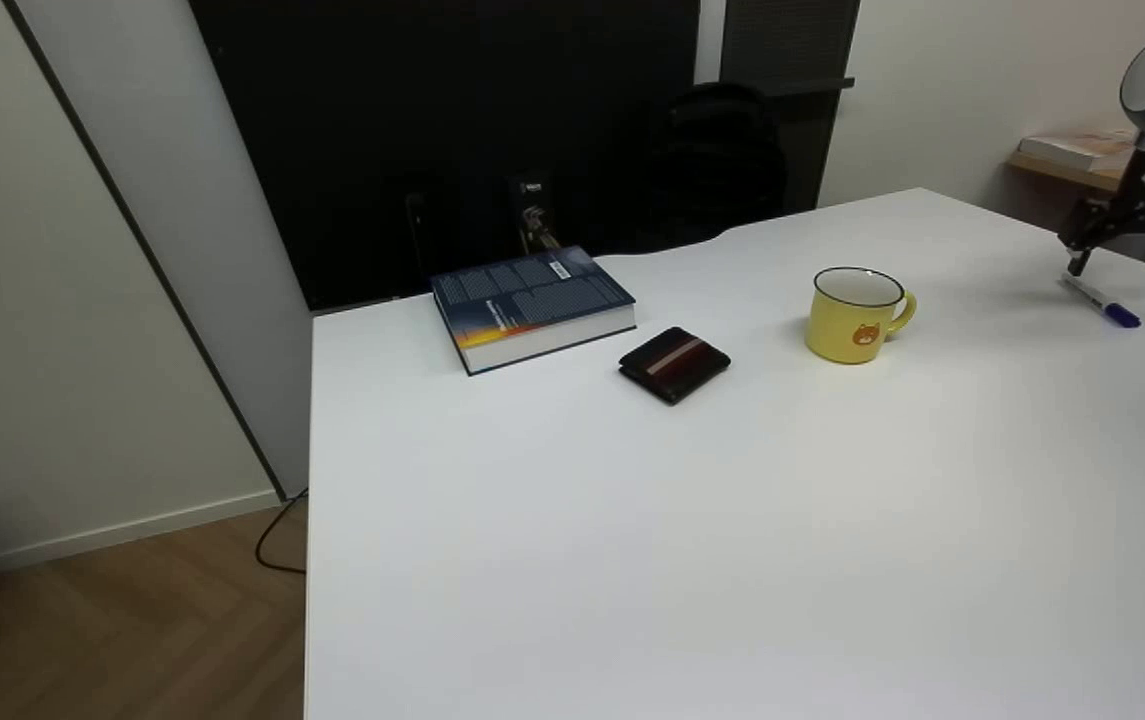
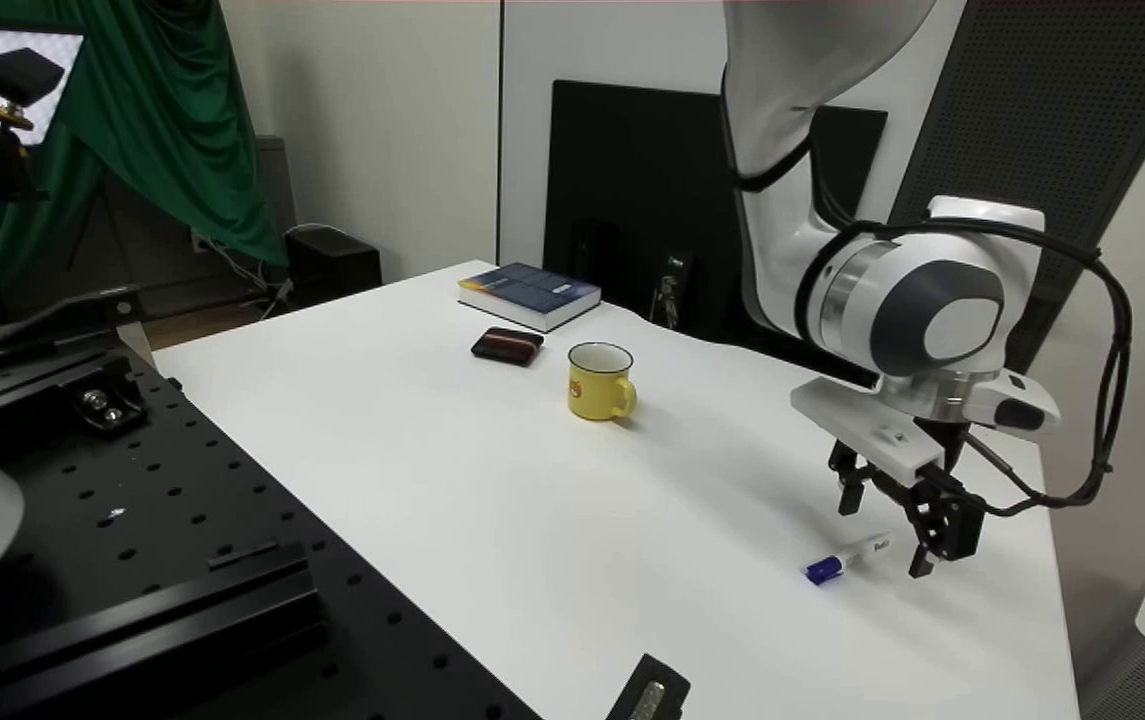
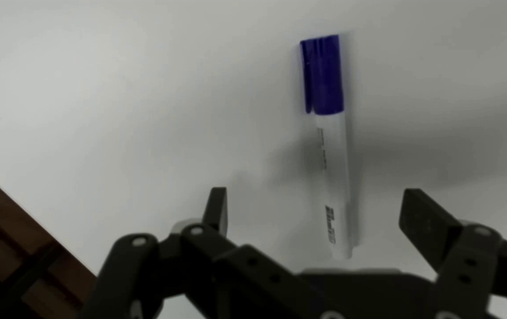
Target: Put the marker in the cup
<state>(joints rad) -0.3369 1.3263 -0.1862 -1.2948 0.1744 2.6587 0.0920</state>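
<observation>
The marker [image 1: 1099, 299] has a white barrel and a dark blue cap. It lies flat on the white table in both exterior views [image 2: 848, 558]. In the wrist view the marker [image 3: 332, 150] runs lengthwise, cap far from the gripper. My gripper [image 3: 319, 210] is open and empty, with its fingers on either side of the marker's white end, apart from it. In both exterior views the gripper [image 1: 1122, 267] hangs just above the table at the marker's white end [image 2: 885, 537]. The yellow cup [image 1: 844, 325] stands upright away from the gripper, its handle towards the marker's side [image 2: 599, 388].
A dark folded wallet [image 1: 674, 366] lies beyond the cup, with a thick blue book [image 1: 535, 305] behind it. The white table's edge [image 3: 32, 217] shows in the wrist view. A black perforated plate [image 2: 232, 560] borders the table.
</observation>
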